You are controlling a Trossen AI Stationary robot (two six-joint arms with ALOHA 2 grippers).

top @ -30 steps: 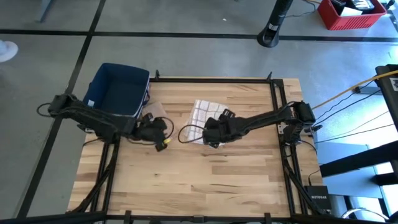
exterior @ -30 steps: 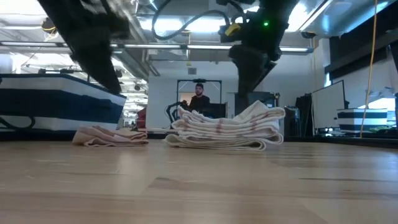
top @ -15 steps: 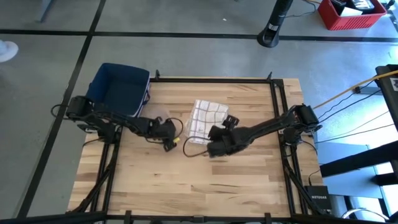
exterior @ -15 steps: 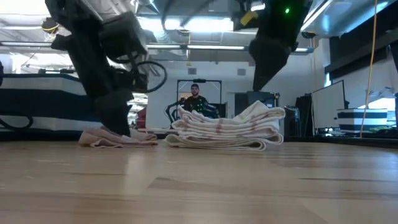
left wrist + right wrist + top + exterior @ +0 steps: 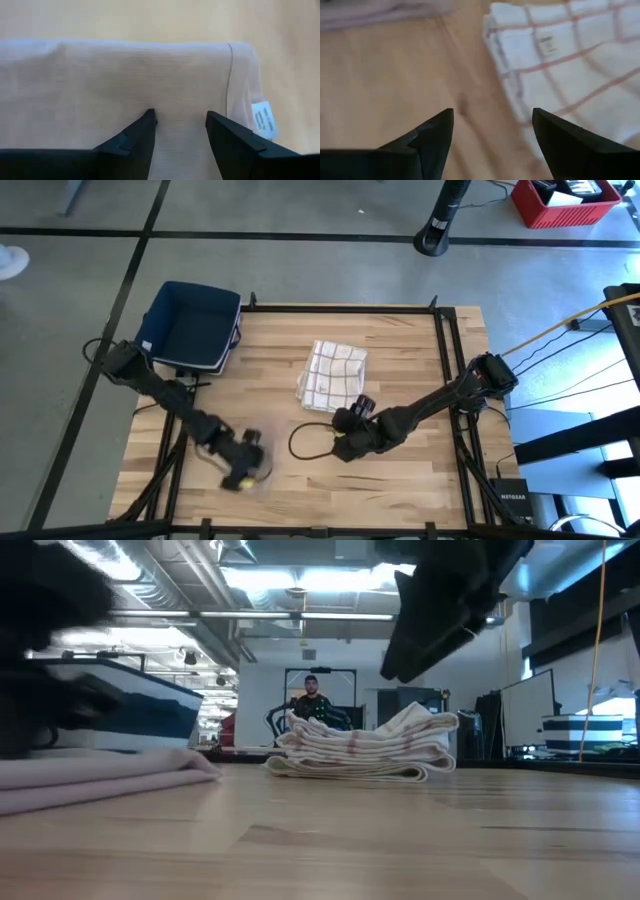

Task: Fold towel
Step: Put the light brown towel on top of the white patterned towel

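Left pincer seemingly on cloth, bin behind

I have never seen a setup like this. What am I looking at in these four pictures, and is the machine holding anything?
It is a robot with two dark arms working at a wooden table. Each arm ends in two fingers. One picture looks straight down on the table, one looks level across the tabletop, and two come from cameras on the wrists.

On the table lie a folded white towel with red checks and a plain beige cloth. A dark blue bin sits at the far left corner.

The left gripper is at the near left of the table, with its fingers parted and their tips down on the beige cloth. The right gripper hangs open over bare wood beside the checked towel. Neither has anything lifted.
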